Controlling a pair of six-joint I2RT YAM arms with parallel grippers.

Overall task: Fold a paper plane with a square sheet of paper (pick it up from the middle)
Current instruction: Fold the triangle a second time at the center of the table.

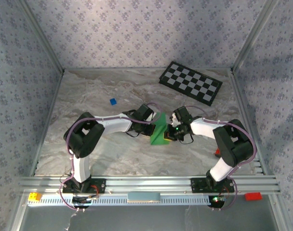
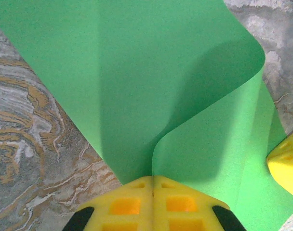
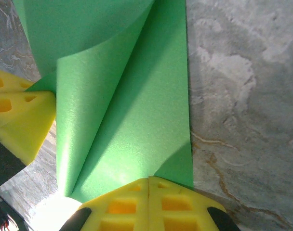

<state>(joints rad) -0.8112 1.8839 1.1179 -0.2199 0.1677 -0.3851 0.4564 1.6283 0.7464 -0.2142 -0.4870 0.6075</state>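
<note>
Overhead view adds checkerboard point(image 1: 190, 82) and blue block point(image 1: 113, 101) on the table point(image 1: 113, 154), wrist views show curled green paper point(image 2: 137, 72) between left gripper point(image 2: 152, 179) and right gripper point(image 3: 149, 181), the left clamped on it, the right shut on top of it

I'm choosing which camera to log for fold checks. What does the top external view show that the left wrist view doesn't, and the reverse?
The top view gives the layout: the checkerboard at the far right and the small blue block left of centre. The left wrist view gives close detail: the left gripper shut on the edge of the green paper, and the sheet curling over in a soft loop, not yet pressed flat. Both show the green paper over the marbled table, with the right gripper at its other side.
</note>
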